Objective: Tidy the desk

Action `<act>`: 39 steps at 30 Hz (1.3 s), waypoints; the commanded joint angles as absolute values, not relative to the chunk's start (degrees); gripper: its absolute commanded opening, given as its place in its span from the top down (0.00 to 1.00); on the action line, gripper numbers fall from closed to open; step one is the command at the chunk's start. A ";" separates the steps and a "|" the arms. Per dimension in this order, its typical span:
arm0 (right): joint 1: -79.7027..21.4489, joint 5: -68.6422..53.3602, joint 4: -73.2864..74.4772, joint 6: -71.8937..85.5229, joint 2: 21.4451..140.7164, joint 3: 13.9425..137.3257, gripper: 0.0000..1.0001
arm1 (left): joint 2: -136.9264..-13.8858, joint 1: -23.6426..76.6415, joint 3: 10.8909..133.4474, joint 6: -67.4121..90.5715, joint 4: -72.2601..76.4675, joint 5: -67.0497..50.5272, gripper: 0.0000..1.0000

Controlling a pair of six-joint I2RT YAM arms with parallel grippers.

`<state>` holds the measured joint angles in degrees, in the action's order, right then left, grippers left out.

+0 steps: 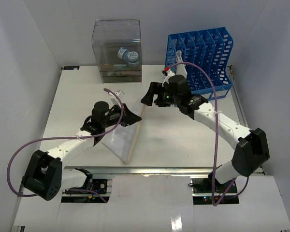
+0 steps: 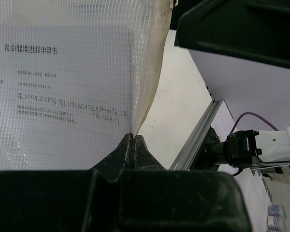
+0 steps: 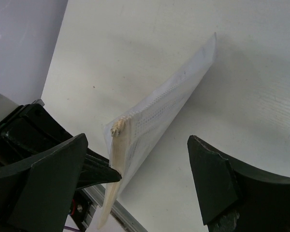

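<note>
On white desk (image 1: 183, 140), pale walls (image 1: 29, 38) around | pinches mesh pouch (image 2: 63, 72) in left gripper (image 2: 132, 145), centre frame | spreads right gripper (image 1: 148, 96)

Black left hand (image 1: 134, 117), white arm links (image 1: 67, 145), purple cable (image 1: 10, 163)

top external: looked down from high behind the near edge over the whole desk (image 1: 183, 140) | left wrist: pressed close to the mesh pouch (image 2: 63, 72), facing along it | right wrist: looked down on it from nearby | shared: pouch, all three views
</note>
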<state>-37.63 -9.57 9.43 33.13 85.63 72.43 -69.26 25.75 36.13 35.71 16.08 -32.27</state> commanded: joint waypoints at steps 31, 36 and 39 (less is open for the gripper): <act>-28.83 -20.00 -6.19 23.15 83.06 65.08 0.92 | -62.54 31.38 40.68 33.04 17.41 -26.64 0.16; -27.62 -22.69 -1.67 7.28 77.16 72.02 0.92 | -52.36 31.38 45.22 22.91 2.24 -21.49 0.04; -28.38 -18.78 -0.36 1.65 73.17 75.46 0.92 | -45.78 31.38 43.54 18.50 -5.47 -16.84 0.02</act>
